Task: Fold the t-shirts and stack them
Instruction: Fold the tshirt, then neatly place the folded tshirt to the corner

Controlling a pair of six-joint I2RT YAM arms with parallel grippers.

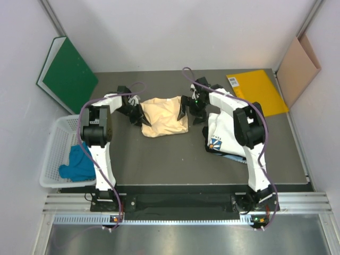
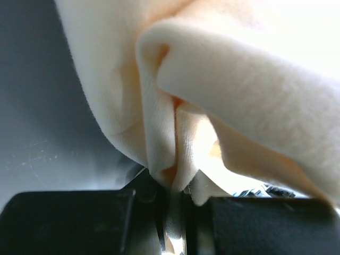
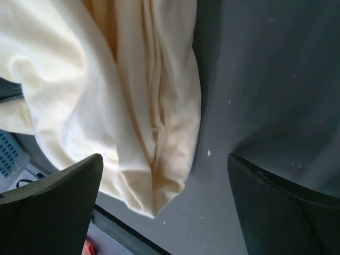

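- Fingers of the left gripper (image 2: 172, 212) are pinched almost together on a bunched fold of the pale peach t-shirt (image 2: 239, 79). The cloth runs down into the narrow gap between the black pads, so this hand has firm hold of the shirt's left edge.
- The right gripper (image 3: 164, 175) stands wide open and holds nothing. Its fingers straddle the shirt's right-hand edge, one over cloth, the other over bare table (image 3: 276, 79).
- Step in hand, as I judge it: taking hold of the folded peach shirt to straighten or move it, with one side grasped and the other not yet.
- The next move calls for the right gripper to come down and close on the edge roughly opposite the left one's hold, so both can lift and pull evenly. A shallow pinch might catch a single layer or slip.
- The peach shirt lies mid-table between the two grippers, a roughly rectangular folded packet with some wrinkles. No sleeve or neckline can be made out.
- The white t-shirt (image 1: 219, 127) with its blue-orange print lies to the right, partly under the right arm.
- The teal-blue t-shirt (image 1: 77, 164) sits in the white basket (image 1: 56, 138) at the left.
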